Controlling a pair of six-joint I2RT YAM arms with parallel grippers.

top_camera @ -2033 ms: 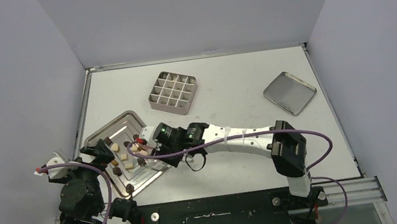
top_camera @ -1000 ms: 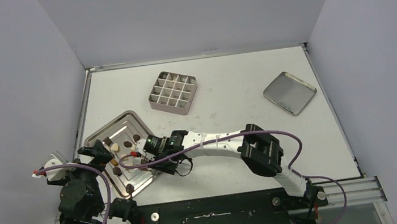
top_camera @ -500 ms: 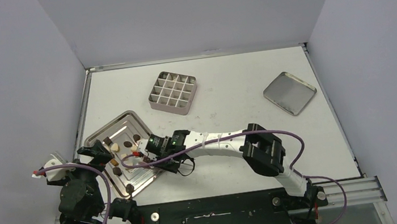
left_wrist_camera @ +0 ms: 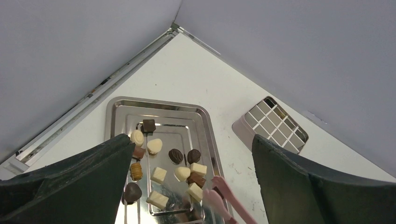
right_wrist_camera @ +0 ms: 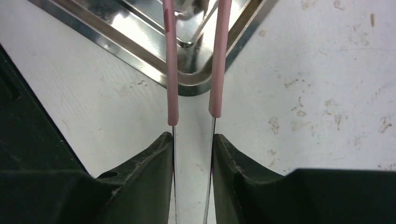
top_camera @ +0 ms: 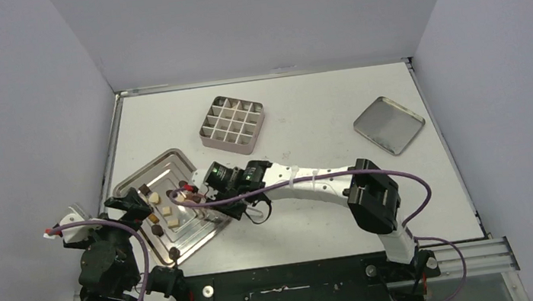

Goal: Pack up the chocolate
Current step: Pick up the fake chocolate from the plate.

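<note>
Chocolate [left_wrist_camera: 181,173] lay on the tray below the R gripper [right_wrist_camera: 192,137], which was clamped on a pair of tweezers [right_wrist_camera: 172,70]. One dark finger pressed against each bare metal arm, w/ the arms a narrow gap apart. In the R wrist view the pink-sleeved prongs ran toward 12 o'clock, crossed a corner of the silver stepped tray [left_wrist_camera: 110,121], and were cut off by the frame edge. In the L wrist view the pink tips sat at the tray's 4 o'clock side, just beside the nearest pcs. Couldn't tell whether a pc was pinched btwn them.

All chocolate in view lay loose on the tray's inner floor: cream, tan and dark brown pcs, some round, some cube-like. Most were apart; a few touched near the tweezer tips.

L gripper [left_wrist_camera: 190,140] was released, jaws spread wide w/ nothing btwn them, at the tray's near side and facing across it.

In the top view (12 = far wall) the tray sat at approx 8 o'clock on the table [top_camera: 323,136]. The R arm reached from its base at 5 o'clock toward the tray. A gridded tin [top_camera: 232,124] stood at approx 11 o'clock, apart from the tray. A flat square metal lid [top_camera: 389,125] lay at 2 o'clock, well apart from the tin.
</note>
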